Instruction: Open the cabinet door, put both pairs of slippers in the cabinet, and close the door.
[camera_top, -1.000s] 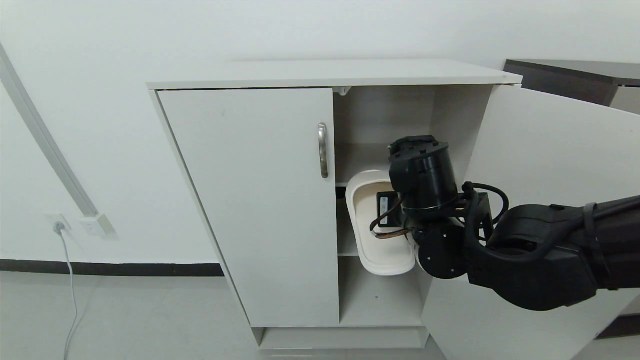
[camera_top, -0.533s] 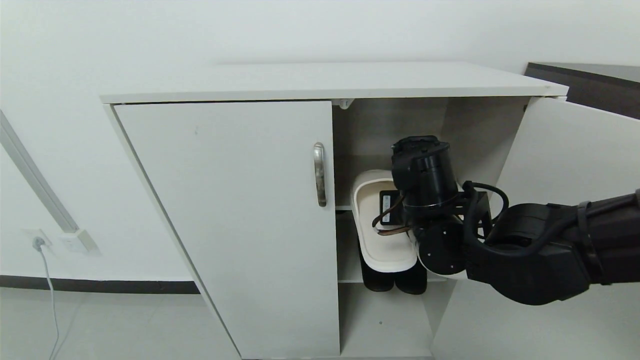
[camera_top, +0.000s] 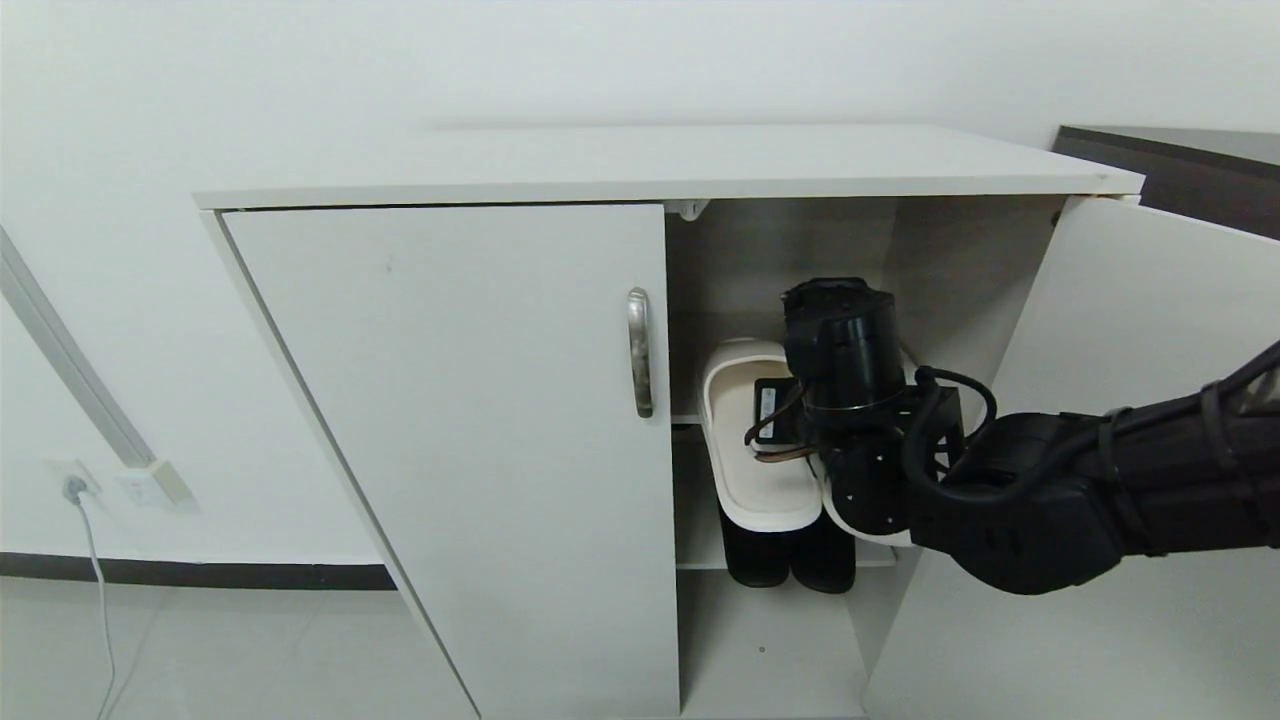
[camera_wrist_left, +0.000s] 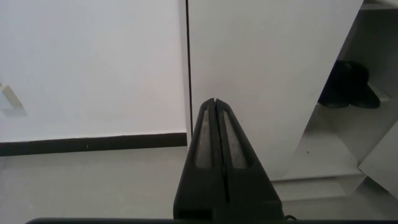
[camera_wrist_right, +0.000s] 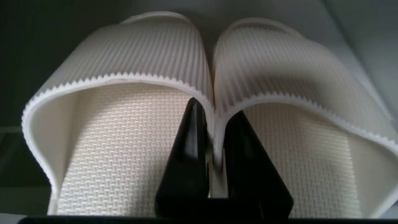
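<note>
The white cabinet (camera_top: 650, 160) has its left door (camera_top: 450, 400) closed and its right door (camera_top: 1130, 300) swung open. My right gripper (camera_wrist_right: 213, 115) is shut on the inner edges of a pair of white slippers (camera_top: 750, 480) (camera_wrist_right: 143, 112), held side by side. The pair is partly inside the open compartment, just above a shelf, heels sticking out toward me. A pair of black slippers (camera_top: 790, 560) (camera_wrist_left: 348, 84) stands on the shelf below them. My left gripper (camera_wrist_left: 214, 102) is shut on nothing, low in front of the closed left door.
A metal handle (camera_top: 640, 350) sits on the left door's edge. The bottom compartment (camera_top: 770, 640) holds nothing. A wall socket with a cable (camera_top: 70, 490) is at the far left, and a dark desk (camera_top: 1180, 150) stands behind the open door.
The head camera has shifted closer to the cabinet. Relative to the cabinet, my right arm has carried the white slippers deeper into the compartment.
</note>
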